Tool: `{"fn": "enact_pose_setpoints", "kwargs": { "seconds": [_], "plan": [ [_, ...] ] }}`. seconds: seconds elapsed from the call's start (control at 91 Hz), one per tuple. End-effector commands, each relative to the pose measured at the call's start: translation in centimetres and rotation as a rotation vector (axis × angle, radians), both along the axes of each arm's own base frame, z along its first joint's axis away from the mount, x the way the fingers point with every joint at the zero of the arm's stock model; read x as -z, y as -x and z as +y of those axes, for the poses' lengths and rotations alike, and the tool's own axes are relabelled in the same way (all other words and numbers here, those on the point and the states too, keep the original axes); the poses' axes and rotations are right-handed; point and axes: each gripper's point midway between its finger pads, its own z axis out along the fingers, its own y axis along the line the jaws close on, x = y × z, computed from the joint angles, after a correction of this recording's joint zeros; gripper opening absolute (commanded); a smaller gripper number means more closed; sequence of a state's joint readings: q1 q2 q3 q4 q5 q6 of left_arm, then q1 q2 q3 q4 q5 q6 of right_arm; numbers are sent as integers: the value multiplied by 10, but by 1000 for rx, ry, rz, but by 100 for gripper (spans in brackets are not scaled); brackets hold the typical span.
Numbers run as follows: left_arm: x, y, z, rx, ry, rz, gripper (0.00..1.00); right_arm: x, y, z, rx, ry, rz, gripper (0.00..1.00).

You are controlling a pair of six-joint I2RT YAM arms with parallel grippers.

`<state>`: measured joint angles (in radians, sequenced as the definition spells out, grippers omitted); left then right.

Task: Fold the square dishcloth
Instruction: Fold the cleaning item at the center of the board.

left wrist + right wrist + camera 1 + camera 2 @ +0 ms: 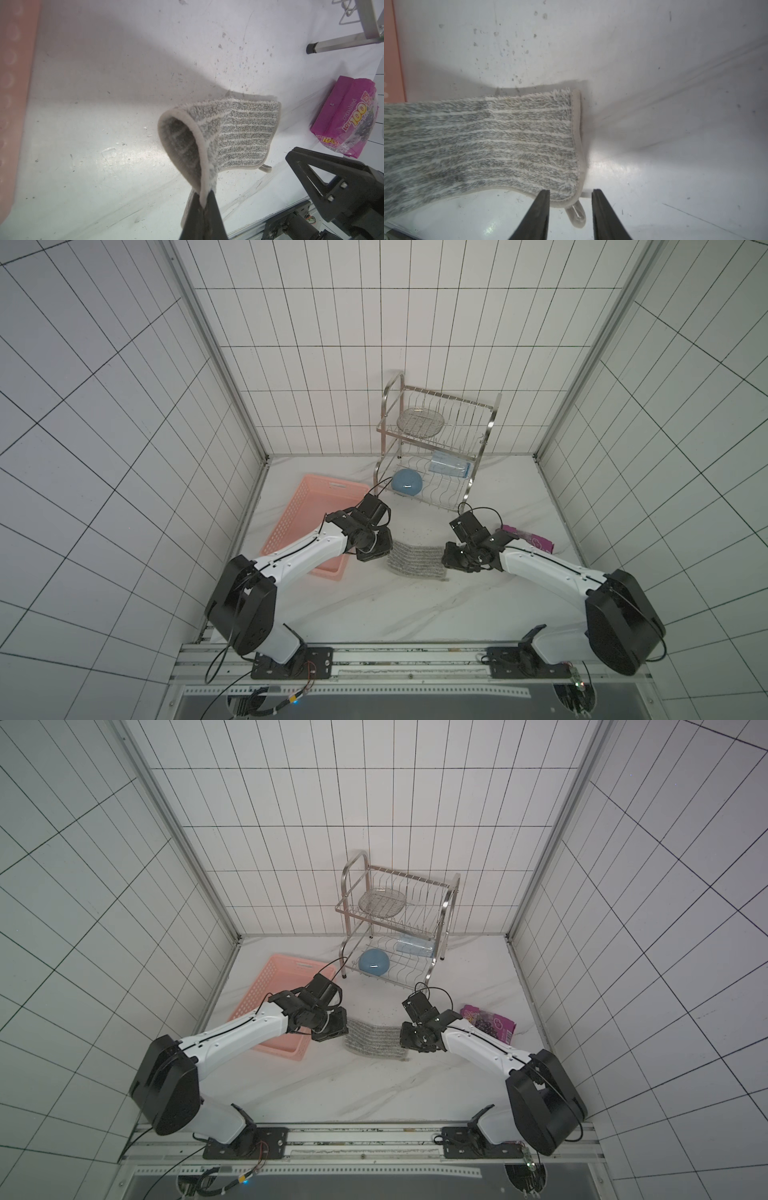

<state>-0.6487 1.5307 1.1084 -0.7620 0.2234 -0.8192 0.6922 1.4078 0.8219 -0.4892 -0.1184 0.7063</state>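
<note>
Gripping the square dishcloth (239,135) by its pale hem with the left fingers (215,216), pressed shut on that edge with no gap showing. Raised there into a hollow arch off the tabletop (415,614), then running flat away from those fingers toward the right fingers (604,216). With the right fingers parted and clasping nothing, the cloth's rounded corner and its small hanging loop (577,216) lying on the surface in the gap between them. Hard to tell in the right wrist view whether one fingertip brushes the corner's pile or only hides it. Seen in both top views as a grey band with thin pale stripes spanning the space between the two sets of fingers, flat at the right fingers' end and lifted at the left fingers' end. Just beside the left fingers, on the side away from the cloth, a pink basket (291,522) with perforated walls. Near the right fingers, again on the side away from the cloth, a purple snack packet (494,1025) lying flat. Beyond both sets of fingers, well apart from the cloth, a two-tier steel dish rack (390,406) with a blue bowl (407,482) upside down on its lower tier. Underneath all of it a white marble-patterned tabletop, scuffed and speckled with dark flecks close to the cloth. Around it, white tiled walls (332,323) with dark grout lines on three sides.
</note>
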Motion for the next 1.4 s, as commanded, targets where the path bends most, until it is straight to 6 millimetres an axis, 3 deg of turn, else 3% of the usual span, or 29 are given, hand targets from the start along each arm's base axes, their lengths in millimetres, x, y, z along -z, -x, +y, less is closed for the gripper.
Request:
{"fn": "enact_pose_setpoints", "kwargs": {
  "seconds": [0.0,0.154,0.341,0.451,0.847,1.231,1.385],
  "plan": [
    [-2,-4,1,7,-46,-12,0,14,0,-4,0,7,32,40],
    [1,-4,3,-2,-82,3,0,32,0,2,2,-26,77,39],
    [-7,-9,0,4,-129,-13,0,46,-1,7,9,-49,103,24],
    [-8,-9,-6,29,-175,-10,0,51,-1,8,11,-52,113,21],
    [5,-8,-61,133,-241,13,0,66,6,9,25,-82,152,17],
    [25,-16,-113,215,-178,39,0,53,10,-1,45,-82,108,17],
    [34,-18,-128,236,-135,60,13,44,9,-17,75,-30,59,19]
  ]
}}
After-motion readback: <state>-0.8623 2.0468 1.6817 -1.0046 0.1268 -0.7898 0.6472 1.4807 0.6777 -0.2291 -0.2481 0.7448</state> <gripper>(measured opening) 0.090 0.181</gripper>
